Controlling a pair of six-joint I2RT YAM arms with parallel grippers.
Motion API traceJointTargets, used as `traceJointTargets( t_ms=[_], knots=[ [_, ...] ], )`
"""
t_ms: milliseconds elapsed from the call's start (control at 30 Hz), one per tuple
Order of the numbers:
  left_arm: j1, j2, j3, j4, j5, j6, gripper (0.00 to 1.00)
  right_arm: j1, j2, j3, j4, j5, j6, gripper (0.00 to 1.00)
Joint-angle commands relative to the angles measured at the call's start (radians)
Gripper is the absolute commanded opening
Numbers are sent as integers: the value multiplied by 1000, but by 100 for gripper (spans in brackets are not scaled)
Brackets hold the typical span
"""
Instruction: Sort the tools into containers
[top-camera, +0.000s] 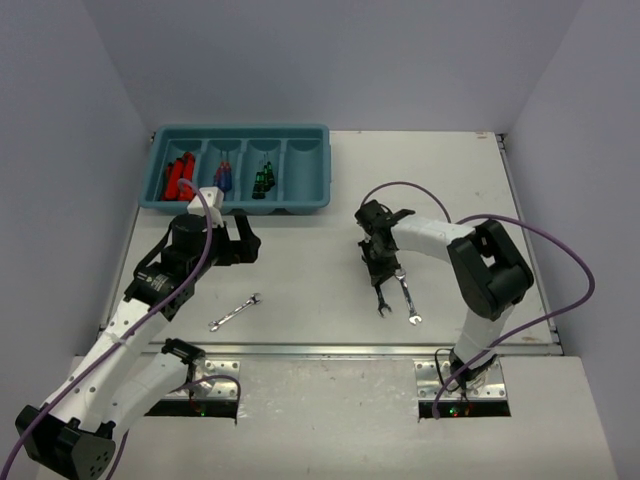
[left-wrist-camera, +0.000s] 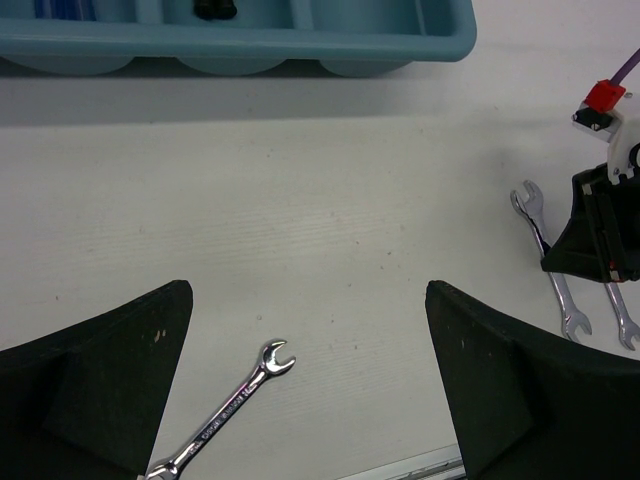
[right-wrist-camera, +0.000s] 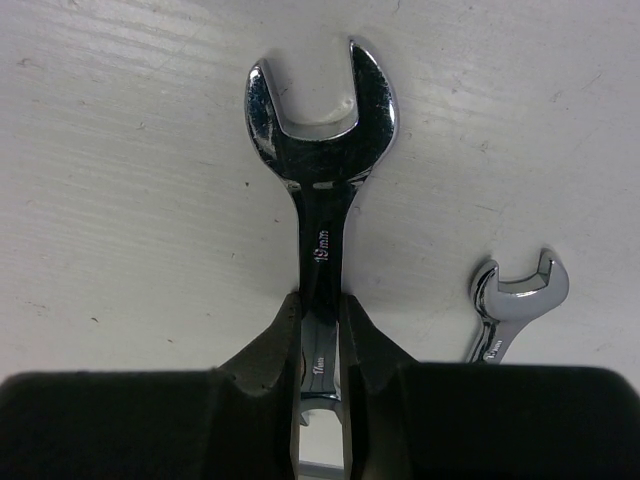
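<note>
Right tool (right-wrist-camera: 320, 312) pinching larger wrench (right-wrist-camera: 320, 215) at shank; lifting straight up looking wisest, clearing smaller wrench (right-wrist-camera: 497, 315) lying beside. Left tool (left-wrist-camera: 308, 350) hanging spread.

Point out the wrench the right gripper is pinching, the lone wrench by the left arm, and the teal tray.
gripped wrench (right-wrist-camera: 322, 235): right wrist view, mid-shank.
lone wrench (left-wrist-camera: 228, 408): left wrist view, mid-shank.
teal tray (top-camera: 285, 204): top external view, front wall.
</note>
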Motion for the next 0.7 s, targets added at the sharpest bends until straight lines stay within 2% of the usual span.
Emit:
traceJointTargets(
  t_ms=[0, 433, 667],
  knots=[
    [-5, -22, 8, 46, 17, 10, 100, -2, -55, -47, 10, 33, 28, 0],
    [-5, -27, 7, 48, 20, 11, 100, -2, -234, -53, 5, -7, 33, 0],
    [-5, -37, 10, 43, -3, 10, 100, -2, -256, 43, 36, -103, 31, 0]
  ],
)
